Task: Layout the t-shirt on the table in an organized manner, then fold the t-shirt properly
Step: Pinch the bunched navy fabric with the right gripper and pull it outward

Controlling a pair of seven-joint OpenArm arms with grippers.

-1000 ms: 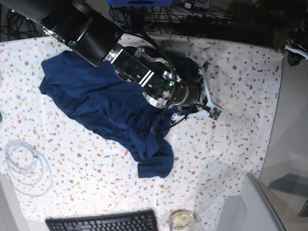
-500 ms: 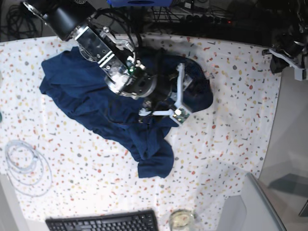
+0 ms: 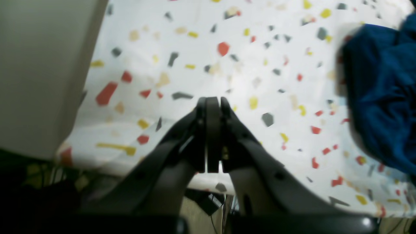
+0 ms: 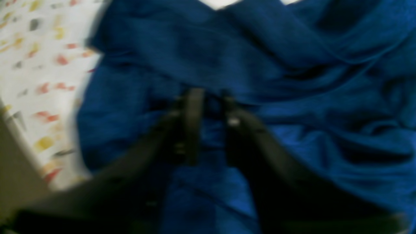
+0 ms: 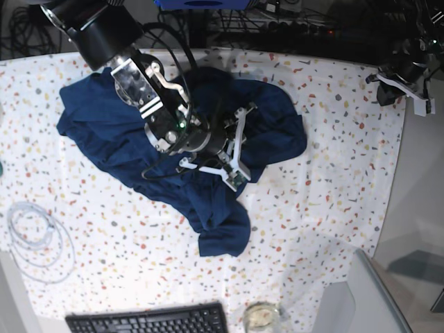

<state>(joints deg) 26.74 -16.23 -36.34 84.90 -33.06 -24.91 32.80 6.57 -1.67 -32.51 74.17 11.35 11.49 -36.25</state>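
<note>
Base view: t-shirt [image 5: 139, 139] lies crumpled on the table [image 5: 333, 180], right gripper [image 5: 244, 142] over its middle, jaws slightly apart with nothing visibly pinched. Left gripper [image 3: 213, 100] is off the shirt at the table's edge, jaws pressed together, empty.

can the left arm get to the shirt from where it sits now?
Probably not without travelling. The left gripper, jaws shut, hangs at the table's far edge; bare cloth lies between it and the t-shirt, with nothing blocking that path.
</note>
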